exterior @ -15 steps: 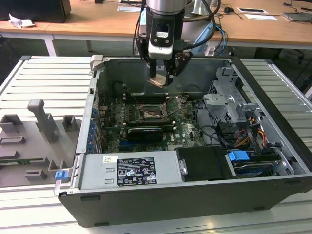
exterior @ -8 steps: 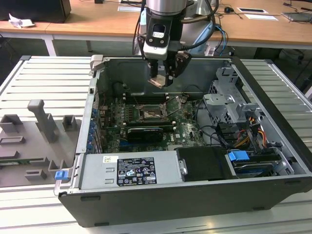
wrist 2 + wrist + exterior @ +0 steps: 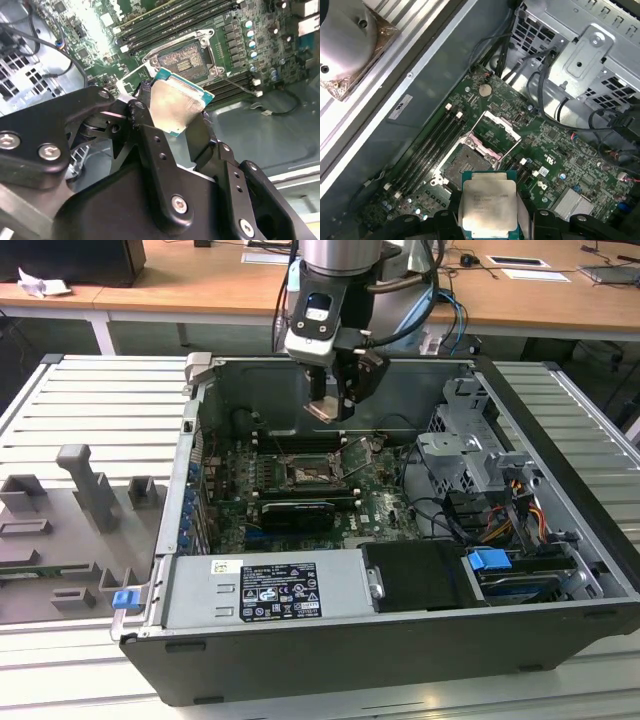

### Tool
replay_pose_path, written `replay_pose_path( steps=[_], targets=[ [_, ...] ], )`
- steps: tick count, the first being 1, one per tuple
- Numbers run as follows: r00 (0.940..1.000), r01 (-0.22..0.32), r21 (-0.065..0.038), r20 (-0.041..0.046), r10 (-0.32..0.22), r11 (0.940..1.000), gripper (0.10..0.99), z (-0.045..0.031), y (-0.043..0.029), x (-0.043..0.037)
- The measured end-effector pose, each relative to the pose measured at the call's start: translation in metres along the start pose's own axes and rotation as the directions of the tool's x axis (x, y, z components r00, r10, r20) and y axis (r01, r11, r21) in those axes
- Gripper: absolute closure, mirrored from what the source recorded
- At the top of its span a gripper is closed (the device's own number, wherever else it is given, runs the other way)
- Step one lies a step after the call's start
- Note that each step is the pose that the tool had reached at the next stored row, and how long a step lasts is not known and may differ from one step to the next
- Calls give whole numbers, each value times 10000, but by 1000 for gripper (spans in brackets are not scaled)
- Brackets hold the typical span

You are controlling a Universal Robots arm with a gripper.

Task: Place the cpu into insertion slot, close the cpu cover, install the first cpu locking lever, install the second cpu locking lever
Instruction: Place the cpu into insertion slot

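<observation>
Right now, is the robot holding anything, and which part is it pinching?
Yes. The gripper holds the cpu. Its fingers pinch two opposite edges of the chip, leaving the metal face bare, up above the motherboard.

Exterior view high over case [image 3: 420, 665]; wrist views close above insertion slot [image 3: 466, 166].

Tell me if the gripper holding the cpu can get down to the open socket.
Probably yes. The gripper holds the cpu over the socket, whose cpu cover stands swung open, and nothing lies between them; the cables sit off to the side.
</observation>
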State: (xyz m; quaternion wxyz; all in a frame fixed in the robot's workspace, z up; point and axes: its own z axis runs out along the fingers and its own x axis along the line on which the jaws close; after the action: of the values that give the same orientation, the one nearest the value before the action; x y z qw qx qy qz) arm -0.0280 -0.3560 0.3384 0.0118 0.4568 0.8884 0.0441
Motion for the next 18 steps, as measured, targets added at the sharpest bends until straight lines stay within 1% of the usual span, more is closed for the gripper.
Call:
replay_pose_path(
  steps=[2,4,6,8,10,12,13,14,15,16,18],
  targets=[
    [9985,-547,-13,49,547,9985,561,33,-3,-1],
    [9928,-1191,-30,105,1191,9929,561,80,-7,-1],
    [9877,-1556,-42,136,1556,9878,561,104,-9,-2],
    [9714,-2364,-71,207,2365,9716,561,151,-13,-3],
    [9627,-2694,-86,234,2695,9630,561,173,-16,-3],
    [9519,-3052,-103,264,3054,9522,561,202,-18,-4],
    [9440,-3287,-114,283,3289,9444,561,226,-20,-4],
    [9378,-3457,-123,297,3459,9383,561,244,-22,-5],
    [9251,-3781,-140,324,3784,9257,561,280,-25,-5],
    [9158,-3998,-153,342,4001,9165,561,309,-28,-6],
    [9087,-4155,-161,355,4159,9094,561,348,-29,-3]
  ],
)
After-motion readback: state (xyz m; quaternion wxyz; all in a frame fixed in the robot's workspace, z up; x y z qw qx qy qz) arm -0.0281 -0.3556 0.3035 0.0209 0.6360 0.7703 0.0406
